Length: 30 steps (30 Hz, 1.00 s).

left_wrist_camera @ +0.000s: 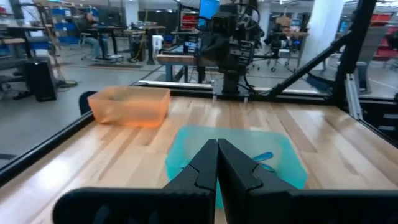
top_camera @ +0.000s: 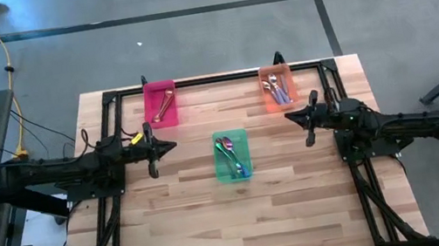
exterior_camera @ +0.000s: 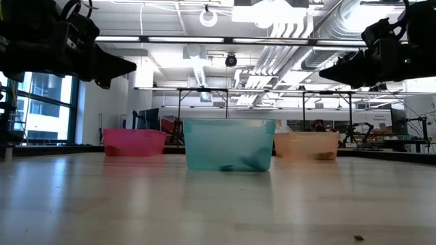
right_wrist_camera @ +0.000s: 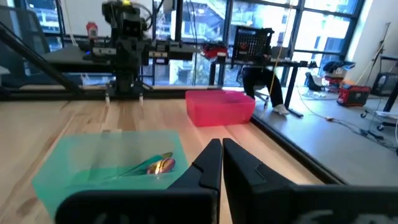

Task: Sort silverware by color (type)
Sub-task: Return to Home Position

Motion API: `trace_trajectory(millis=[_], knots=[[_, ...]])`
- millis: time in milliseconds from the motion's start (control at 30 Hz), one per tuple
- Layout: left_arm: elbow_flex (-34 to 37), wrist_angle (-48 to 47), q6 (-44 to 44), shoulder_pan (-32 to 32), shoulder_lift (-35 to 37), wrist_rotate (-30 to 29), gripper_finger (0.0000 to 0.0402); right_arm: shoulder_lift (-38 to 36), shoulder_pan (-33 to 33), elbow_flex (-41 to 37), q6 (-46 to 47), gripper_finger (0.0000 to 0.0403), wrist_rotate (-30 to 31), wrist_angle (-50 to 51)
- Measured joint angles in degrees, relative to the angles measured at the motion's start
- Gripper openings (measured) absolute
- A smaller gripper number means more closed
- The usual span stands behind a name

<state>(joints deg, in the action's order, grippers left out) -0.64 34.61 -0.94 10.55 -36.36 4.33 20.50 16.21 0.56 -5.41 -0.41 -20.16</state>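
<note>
a: if asked where the silverware sits now, what to answer?

b: all in bins. gold spoons in the pink bin along the far edge, on the left arm's side; purple-handled spoons in the orange bin along that same edge, on the right arm's side; iridescent teal-handled spoons in the green bin nearer the middle, between the two arms. hard to count through the tinted plastic. none spotted loose on the table.

a: and the grippers?

b: left gripper raised above the wood between pink and green bins, fingers pressed tip to tip, holding nothing. right gripper likewise pinched together and empty, just beside the orange bin, right of the green one. from the low view, both well clear of the tabletop.

a: supposing another lift, how to expect a spoon to behave?

b: judging by looks alone: light, thin, stiff metal, polished and so probably slippery. little fear of breakage; more of a twist or slide between the pads. best taken across the narrow handle near its middle, flat faces against the pads, never at the rounded bowl. awkward inside a bin, though, lying flat and crossed over one another close to the walls.

a: and progress?

b: sorting apparently complete, with nothing left but to draw both arms back to rest.
</note>
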Motion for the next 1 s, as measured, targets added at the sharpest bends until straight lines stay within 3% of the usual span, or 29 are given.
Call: trace_trajectory(millis=[533,867,1000], knots=[[0.00,-16.22,0.96,-0.07,18.07,-4.97,0.0000,-20.45,-0.17,-0.04,-0.06,0.0000,0.24,15.01],[-0.04,-32.22,2.24,-0.07,36.32,-7.87,0.0000,-20.44,-0.20,-0.04,-0.01,0.0000,0.29,15.27],[-0.28,-33.80,1.84,-0.09,36.11,-8.04,0.0000,-20.43,-0.20,-0.07,0.00,0.0000,0.64,15.25]])
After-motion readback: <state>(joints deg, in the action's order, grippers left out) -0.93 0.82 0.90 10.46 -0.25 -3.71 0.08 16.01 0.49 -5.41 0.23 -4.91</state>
